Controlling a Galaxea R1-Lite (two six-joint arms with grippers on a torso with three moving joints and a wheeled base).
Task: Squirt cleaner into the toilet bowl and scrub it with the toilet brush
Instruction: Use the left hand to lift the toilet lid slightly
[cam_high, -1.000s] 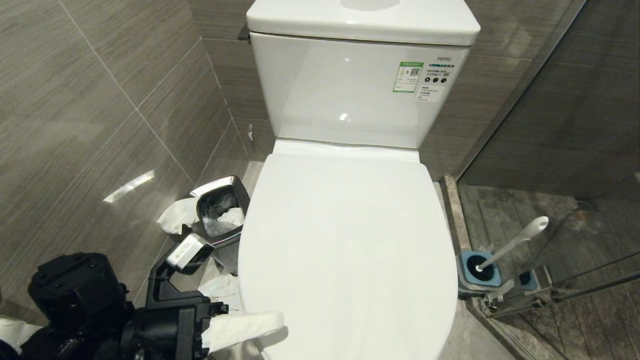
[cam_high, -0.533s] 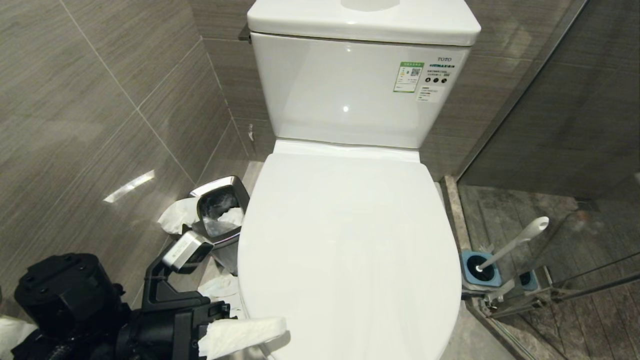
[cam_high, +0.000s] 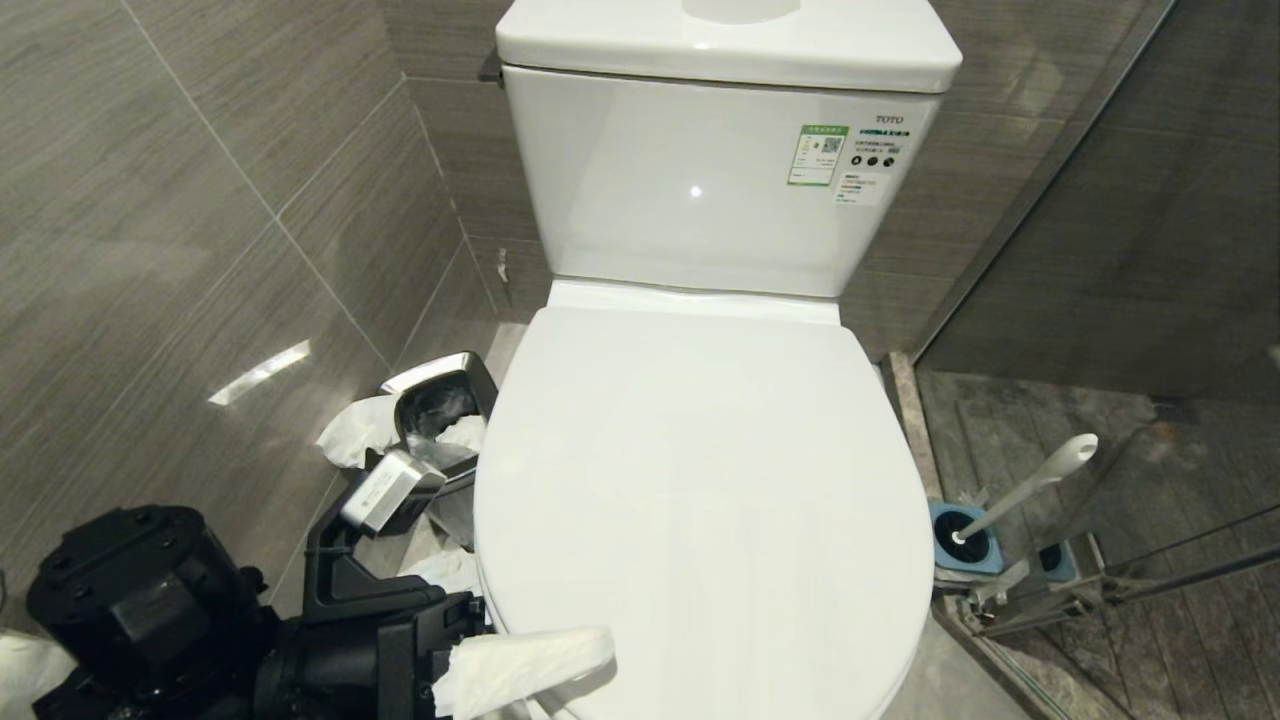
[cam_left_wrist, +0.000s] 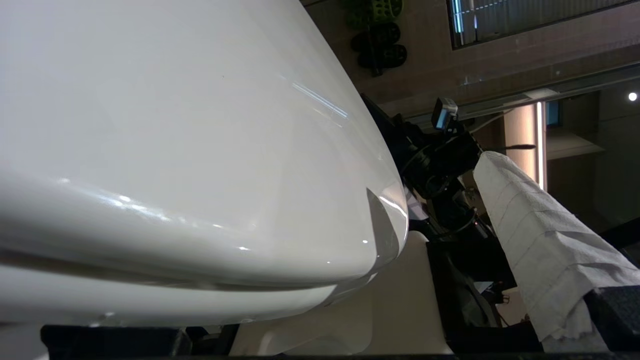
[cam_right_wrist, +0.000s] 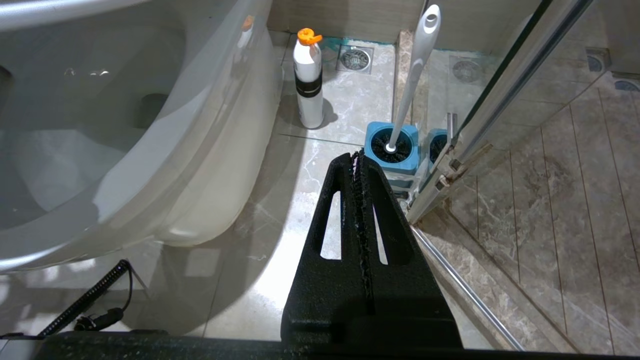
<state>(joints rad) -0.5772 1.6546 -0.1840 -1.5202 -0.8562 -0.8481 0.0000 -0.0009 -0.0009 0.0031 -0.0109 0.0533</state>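
My left gripper (cam_high: 520, 665), its one visible finger wrapped in white tissue (cam_high: 525, 660), has moved up and a little to the right at the near-left edge of the toilet lid (cam_high: 700, 500), which is already rising with it; a second ago the tissue tip reached less far across that edge. The jaws stand wide and hold nothing but their own wrapping. In the left wrist view the lid's rounded front lip (cam_left_wrist: 350, 240) sits to the left of the tissue-covered finger (cam_left_wrist: 545, 260), with a dark seam beneath it, so I judge I am already under the lid's edge and have begun to raise the lid. Nothing can be squirted or scrubbed until the toilet bowl (cam_right_wrist: 100, 150) is fully uncovered; its inside and its glossy white outer flank show from my right wrist. My right gripper (cam_right_wrist: 357, 165) hangs parked with its fingers pressed together, empty. Just beyond its tip stands the toilet brush (cam_right_wrist: 412, 75), slim white handle leaning up out of a square blue holder (cam_right_wrist: 390, 150), black bristles sunk inside. Farther off beside the bowl's base is a white bottle (cam_right_wrist: 307, 85) with an orange cap, possibly the cleaner's.
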